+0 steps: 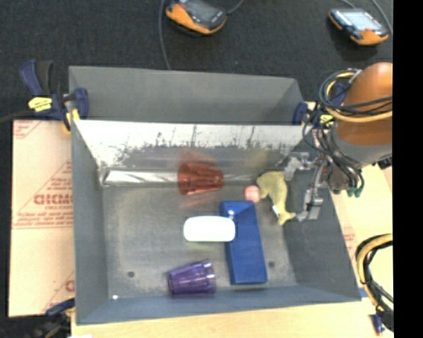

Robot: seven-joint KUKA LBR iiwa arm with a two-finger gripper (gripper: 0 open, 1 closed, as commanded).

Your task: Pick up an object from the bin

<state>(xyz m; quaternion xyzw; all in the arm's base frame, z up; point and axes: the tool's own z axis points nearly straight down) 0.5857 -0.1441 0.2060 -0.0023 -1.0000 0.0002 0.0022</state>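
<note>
Gripper [305,198] low by bin [92,218] right wall, just beside limp yellow thing [276,190], pink ball [252,193] next over; likely nearest pick candidate. Spread or closed: cannot tell.

Robotics lab setup: cabled robot arm [353,125] over grey metal bin [185,92], two orange handheld units [196,14] on black matting [99,33].

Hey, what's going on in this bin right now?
The robot's gripper sits at the right side of the grey bin, close beside a limp pale-yellow thing. I cannot tell whether it has hold of it. A small pink ball lies just left of that. A red cup, a white oval, a blue block and a purple cup lie farther left, untouched.
</note>
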